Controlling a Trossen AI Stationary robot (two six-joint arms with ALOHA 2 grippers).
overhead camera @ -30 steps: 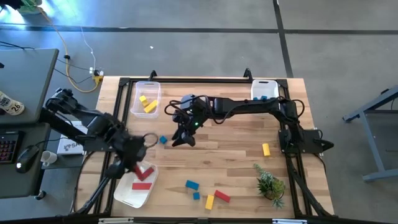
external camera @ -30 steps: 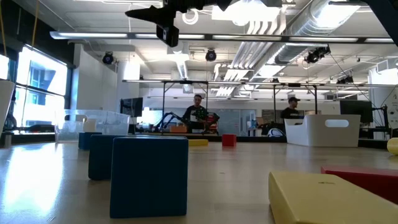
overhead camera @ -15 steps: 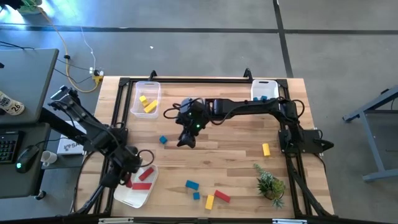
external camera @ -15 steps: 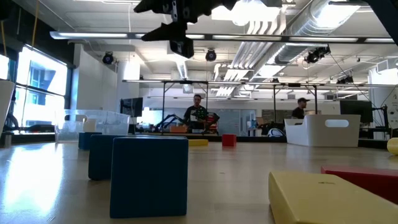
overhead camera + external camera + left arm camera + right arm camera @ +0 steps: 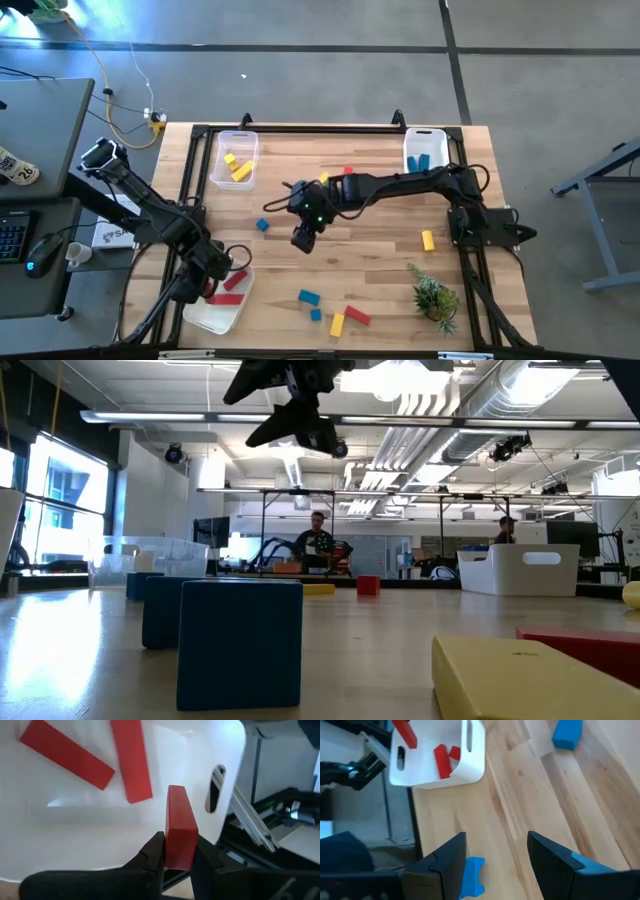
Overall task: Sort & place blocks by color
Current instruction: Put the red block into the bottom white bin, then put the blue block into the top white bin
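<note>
— Red is what the left wrist view is full of: the left gripper [image 5: 178, 857] pinches a red block [image 5: 179, 827] between its fingers, over the white bin [image 5: 65, 835], where two more red bars [image 5: 131, 760] lie flat inside.

— From the high view I can only place that gripper [image 5: 213, 283] at the near-left bin [image 5: 206, 316]; the arm hides the pinched block. What that view does give is the spread of the rest: yellow blocks [image 5: 238, 168] in the clear bin [image 5: 219, 180] at the far left, blue ones [image 5: 420, 161] in the white bin at the far right [image 5: 424, 134], and loose pieces on the wooden table [image 5: 380, 250].

— And the right gripper [image 5: 303, 236]?

— It hangs above the table's middle, near a small blue cube [image 5: 262, 225]. Its own wrist view shows the fingers [image 5: 551, 860] spread apart with nothing between them, and that cube [image 5: 470, 879] on the wood off at the top right.

— The low view adds little on the arms, only a dark gripper [image 5: 300, 415] up high. It shows blue blocks [image 5: 240, 642] close to the lens, a yellow one [image 5: 520, 678], and people in the room far behind.

— Near the front edge, a red bar [image 5: 357, 316] touches a yellow one [image 5: 338, 324], with a small plant [image 5: 434, 296] off to the right.
</note>
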